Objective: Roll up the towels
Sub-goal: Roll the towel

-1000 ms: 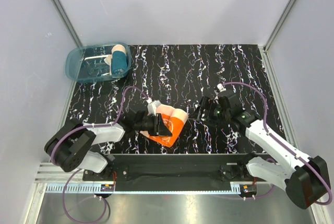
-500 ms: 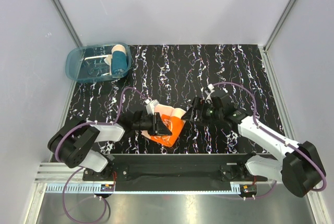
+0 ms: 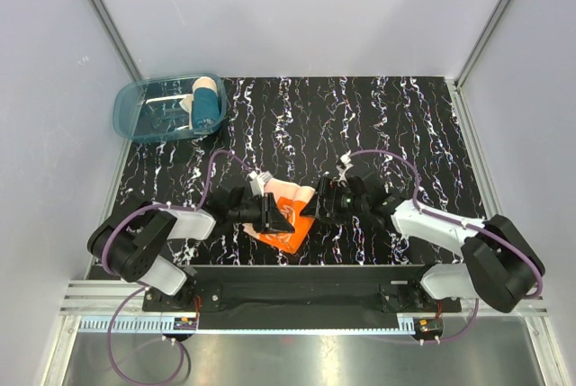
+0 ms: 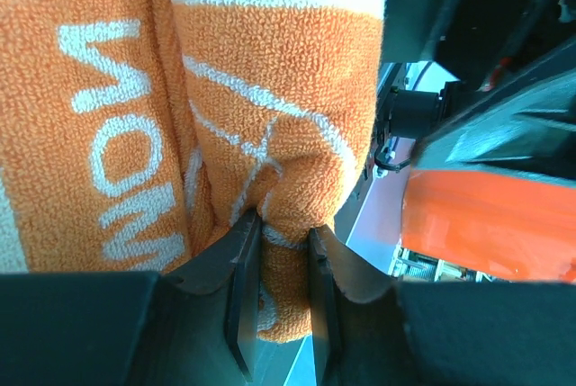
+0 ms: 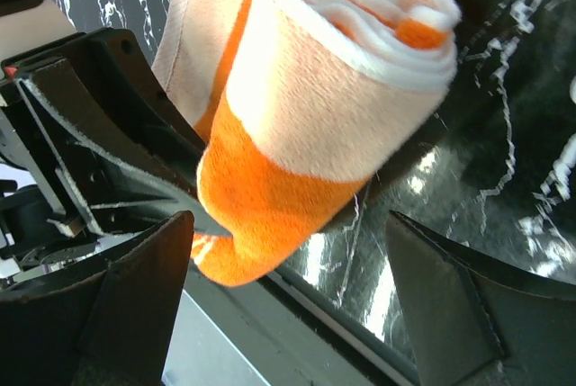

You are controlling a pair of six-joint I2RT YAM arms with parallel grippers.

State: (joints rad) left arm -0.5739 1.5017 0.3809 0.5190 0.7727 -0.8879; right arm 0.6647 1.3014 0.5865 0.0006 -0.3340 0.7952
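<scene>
An orange and white towel [image 3: 292, 215] lies partly rolled near the front middle of the black marbled table [image 3: 378, 116]. My left gripper [image 3: 277, 215] is shut on a fold of it; the left wrist view shows orange terry cloth [image 4: 270, 116] pinched between the jaws. My right gripper [image 3: 313, 203] is open, its fingers [image 5: 135, 296] spread on either side of the rolled end [image 5: 342, 107], which sits just ahead of them. One rolled towel, teal with a peach [image 3: 205, 89] end, lies in a blue bin [image 3: 135, 112].
The translucent blue bin stands at the table's back left corner. Grey walls enclose the table on three sides. A black rail [image 3: 297, 278] runs along the near edge, close under the towel.
My right gripper has moved left across the table up to the towel's rolled end. My left gripper has stayed shut on the towel and shifted slightly.
</scene>
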